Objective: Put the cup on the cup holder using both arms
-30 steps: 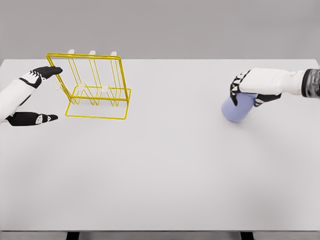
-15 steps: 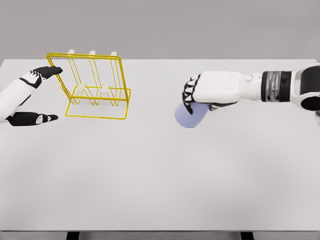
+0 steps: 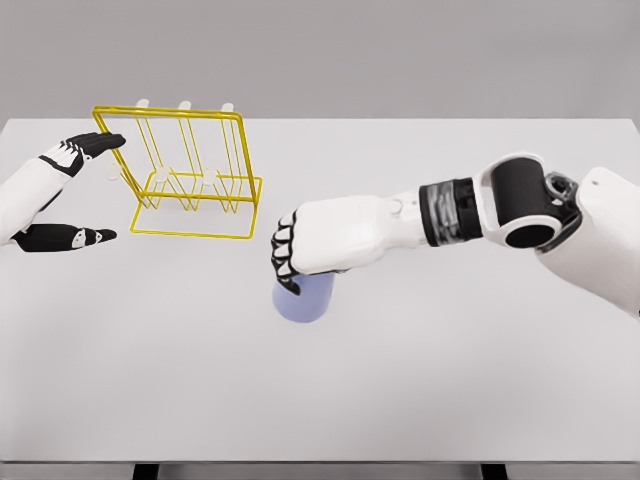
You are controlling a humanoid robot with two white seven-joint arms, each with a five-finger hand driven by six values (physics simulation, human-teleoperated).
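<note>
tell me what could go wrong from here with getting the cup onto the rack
1. The right hand grips the blue cup only at its top, so the cup might slip or swing.
2. The yellow wire rack looks light; the open left hand sits beside it without clearly gripping it, so a bump could tip or push it.
3. The pegs are thin, so the cup could easily miss them.

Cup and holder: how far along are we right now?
Done: the right robot hand has the blue cup grasped from above. In hand: the cup is out over the white table, right of and nearer than the yellow wire cup holder. The left robot hand is open at the holder's left side. Left: get the cup onto a peg and let go.
</note>
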